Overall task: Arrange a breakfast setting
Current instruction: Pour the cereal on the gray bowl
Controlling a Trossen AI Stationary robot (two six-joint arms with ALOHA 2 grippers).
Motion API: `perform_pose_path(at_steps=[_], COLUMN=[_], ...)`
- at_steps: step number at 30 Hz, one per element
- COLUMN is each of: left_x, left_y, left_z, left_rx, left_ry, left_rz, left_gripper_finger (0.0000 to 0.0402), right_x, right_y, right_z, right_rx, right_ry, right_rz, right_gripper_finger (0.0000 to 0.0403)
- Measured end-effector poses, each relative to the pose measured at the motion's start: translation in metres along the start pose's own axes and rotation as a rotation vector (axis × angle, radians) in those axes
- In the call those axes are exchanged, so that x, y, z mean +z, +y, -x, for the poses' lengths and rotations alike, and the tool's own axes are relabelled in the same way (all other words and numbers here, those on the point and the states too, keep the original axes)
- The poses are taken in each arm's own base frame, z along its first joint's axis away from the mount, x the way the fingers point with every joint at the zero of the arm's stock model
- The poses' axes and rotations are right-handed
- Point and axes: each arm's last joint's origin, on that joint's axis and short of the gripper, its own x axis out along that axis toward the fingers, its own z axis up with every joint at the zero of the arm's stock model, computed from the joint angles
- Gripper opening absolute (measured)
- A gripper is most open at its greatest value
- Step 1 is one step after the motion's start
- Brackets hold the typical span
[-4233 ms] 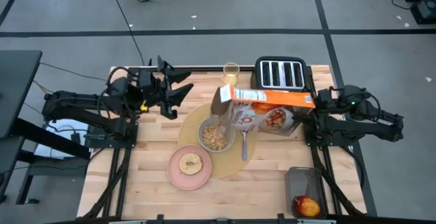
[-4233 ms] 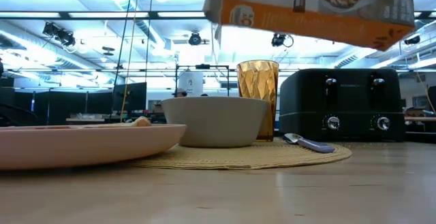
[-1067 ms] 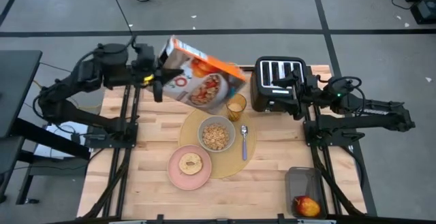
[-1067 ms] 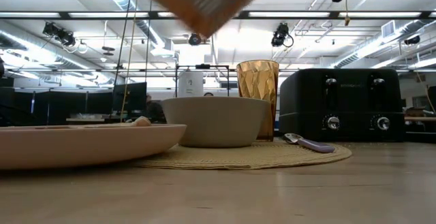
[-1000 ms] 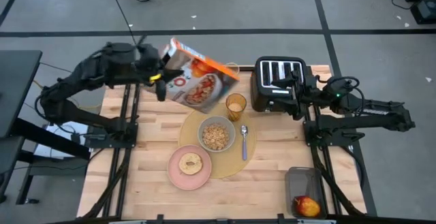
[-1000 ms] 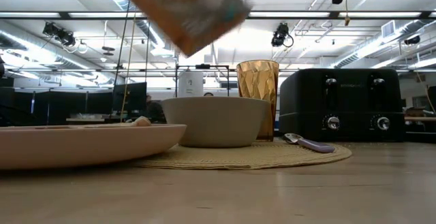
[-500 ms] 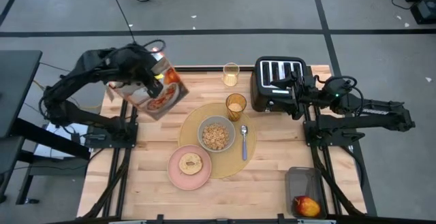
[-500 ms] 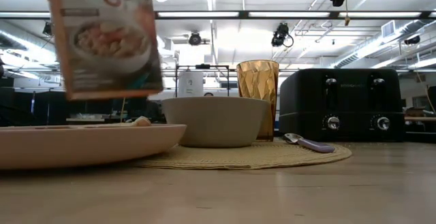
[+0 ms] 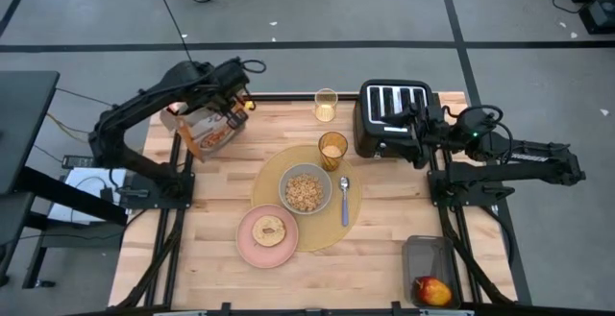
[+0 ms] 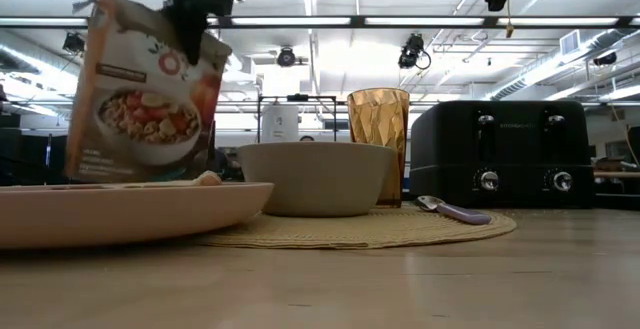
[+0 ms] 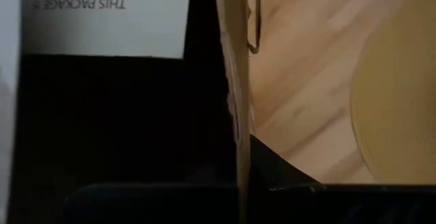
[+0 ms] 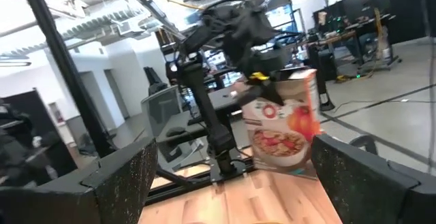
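My left gripper is shut on the orange cereal box, which hangs nearly upright over the table's far left corner; the plate hides its lower edge in the low view. On the round tan placemat stand the grey bowl with cereal, the amber tumbler and the blue-handled spoon. The pink plate carries the bagel half. The red apple lies at the near right. My right gripper stands open above the black toaster, holding nothing. My left gripper pinches the box's top edge between its two fingers, near one upper corner. The fingers come from above, pointing steeply down, with the thin cardboard edge running between them. The box hangs below them, slightly tilted; whether its bottom touches the table I cannot tell.
A clear glass stands at the far edge, left of the toaster. The apple sits in a dark tray at the near right corner. Bare wood lies along the near left and between box and placemat.
My left gripper has taken the cereal box from my right gripper and carried it toward the table's far left corner and down. It has tipped from nearly level to pointing steeply down, and the box has swung from lying tilted to nearly upright.
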Motion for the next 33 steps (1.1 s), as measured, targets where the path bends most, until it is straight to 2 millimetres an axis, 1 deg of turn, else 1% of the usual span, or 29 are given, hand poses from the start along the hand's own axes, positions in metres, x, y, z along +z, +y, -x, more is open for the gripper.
perform_pose_path(at_steps=[2,6,10,13,19,24,29,33], left_x=[0.006,0.014,0.014,0.015,0.018,0.018,0.019,0.016], left_y=[0.004,0.017,0.033,0.041,0.055,0.054,0.047,0.046], left_z=[-0.005,-0.008,-0.013,-0.015,-0.019,-0.028,-0.045,-0.048], left_rx=[0.005,0.017,0.048,0.099,0.116,0.081,0.051,0.059], left_ry=[-0.022,-0.086,-0.056,-0.068,-0.089,-0.041,-0.008,0.008], left_rz=[0.028,0.091,0.11,0.138,0.175,0.167,0.159,0.167], left_gripper_finger=[0.0001,0.0001,0.0001,0.0001,0.0001,0.0001,0.0001,0.0001], right_x=[0.0,-0.001,-0.003,-0.004,-0.006,-0.007,-0.007,-0.007], right_y=[0.0,0.001,0.004,0.006,0.01,0.011,0.01,0.01], right_z=[0.0,0.0,0.0,0.0,0.0,0.0,0.0,0.0], right_rx=[0.016,0.04,0.069,0.086,0.098,0.099,0.078,0.076], right_ry=[0.006,0.021,0.037,0.045,0.058,0.068,0.063,0.068], right_rz=[-0.009,-0.03,-0.027,-0.031,-0.037,-0.04,-0.039,-0.056], right_gripper_finger=[0.0385,0.0385,0.0385,0.0381,0.0374,0.0374,0.0374,0.0374])
